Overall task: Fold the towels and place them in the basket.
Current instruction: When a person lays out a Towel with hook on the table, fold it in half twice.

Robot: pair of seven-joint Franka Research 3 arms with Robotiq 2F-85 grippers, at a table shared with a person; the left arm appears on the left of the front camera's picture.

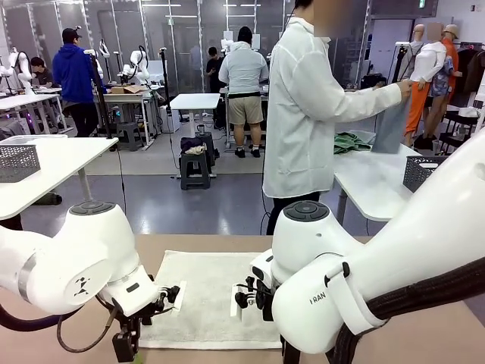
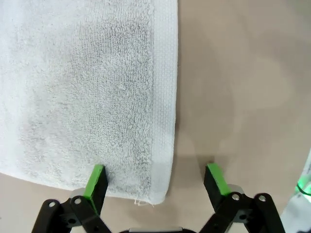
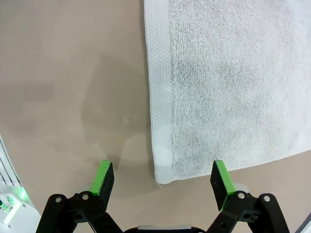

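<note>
Cream towel (image 1: 208, 292) flat, unfolded, at front edge of bench (image 1: 197, 243); left gripper (image 2: 156, 171) and right gripper (image 3: 162, 169) both open over its corners.

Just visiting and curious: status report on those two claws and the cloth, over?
Left gripper open, right gripper open, each straddling a near corner. Cream-white terry towel flat, unfolded. Person away at far table.

Cream-white towel (image 1: 208, 296): terry with woven border band; spread flat, unfolded, on tan table (image 1: 204, 243).
Grey-blue towel (image 1: 392, 125): hanging upright from person's hand (image 1: 407, 87).
Green towel (image 1: 350, 142): crumpled heap on white table (image 1: 371, 186).
Basket (image 1: 424, 171): dark grey mesh, upright, same white table, near the green towel.
</note>
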